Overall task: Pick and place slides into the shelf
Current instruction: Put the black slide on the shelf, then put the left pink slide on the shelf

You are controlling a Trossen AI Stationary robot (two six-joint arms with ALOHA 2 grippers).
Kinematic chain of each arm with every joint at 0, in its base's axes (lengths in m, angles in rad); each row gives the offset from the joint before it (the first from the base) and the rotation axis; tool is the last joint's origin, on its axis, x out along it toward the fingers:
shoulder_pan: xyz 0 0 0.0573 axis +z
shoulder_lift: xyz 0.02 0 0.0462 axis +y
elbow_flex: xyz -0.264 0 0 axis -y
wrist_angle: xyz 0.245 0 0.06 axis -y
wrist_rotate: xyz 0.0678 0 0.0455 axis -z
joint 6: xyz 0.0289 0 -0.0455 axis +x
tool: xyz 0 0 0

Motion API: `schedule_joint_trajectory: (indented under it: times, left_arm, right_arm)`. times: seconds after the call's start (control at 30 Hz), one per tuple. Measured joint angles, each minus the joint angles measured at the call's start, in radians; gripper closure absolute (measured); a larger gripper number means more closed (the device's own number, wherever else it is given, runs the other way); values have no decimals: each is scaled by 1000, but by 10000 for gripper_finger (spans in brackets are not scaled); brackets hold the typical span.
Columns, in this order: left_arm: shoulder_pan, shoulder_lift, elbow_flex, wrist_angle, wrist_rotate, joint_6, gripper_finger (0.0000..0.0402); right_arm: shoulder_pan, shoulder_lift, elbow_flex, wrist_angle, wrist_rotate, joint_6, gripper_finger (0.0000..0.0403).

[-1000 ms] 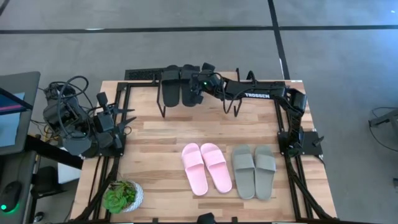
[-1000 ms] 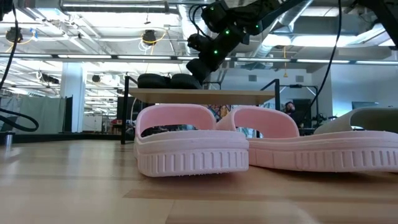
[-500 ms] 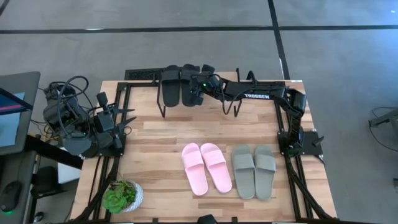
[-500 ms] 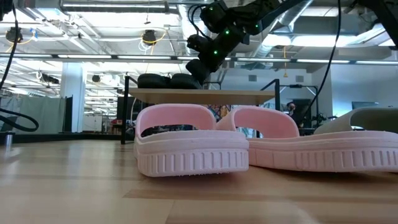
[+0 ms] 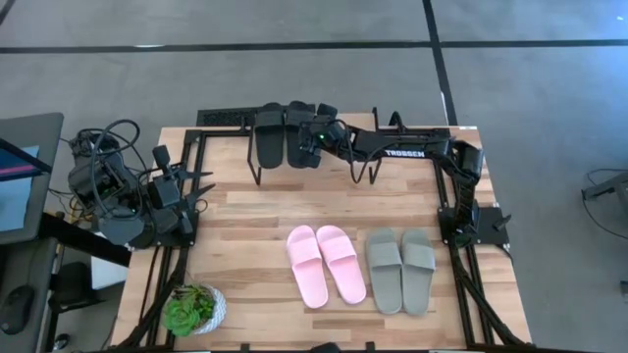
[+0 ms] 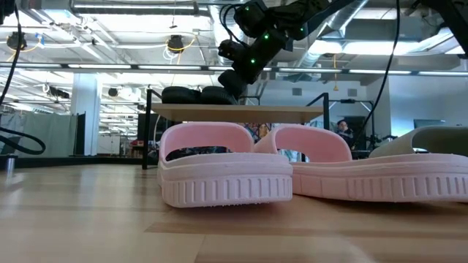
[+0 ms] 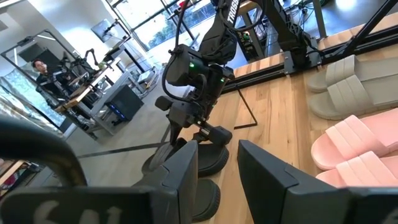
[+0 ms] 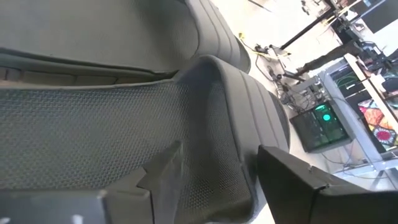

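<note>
The right gripper point(image 5: 312, 140) has just spread its fingers, releasing the black slides point(image 5: 285, 132), which now lie on the shelf point(image 5: 392, 147). The pink slides point(image 5: 325, 263) and grey-green slides point(image 5: 400, 269), well forward of the shelf, likely come next. The left gripper point(image 7: 217, 171) waits half open and empty, off to the shelf's left.

Grey floor point(image 5: 294, 69) (dark seams), ceiling lights point(image 6: 175, 44) overhead.

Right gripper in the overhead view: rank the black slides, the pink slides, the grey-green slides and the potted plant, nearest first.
From the right gripper:
1. Black slides, directly beneath it on the shelf.
2. Pink slides, mid-table.
3. Grey-green slides, right of the pink; slightly farther.
4. Potted plant, near-left corner.
</note>
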Motion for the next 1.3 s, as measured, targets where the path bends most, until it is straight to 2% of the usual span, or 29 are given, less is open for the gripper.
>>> schedule_joint_trajectory:
  times: [0.73, 0.97, 1.3]
  left_arm:
    - [0, 0, 0, 0, 2, -9, 297]
    - [0, 0, 0, -1, 2, -9, 297]
    - [0, 0, 0, -2, 2, -8, 297]
  right_arm:
    - [16, 0, 0, 2, 0, -27, 209]
    - [16, -2, 1, -2, -29, -26, 207]
    - [18, -6, 112, -126, -84, 0, 210]
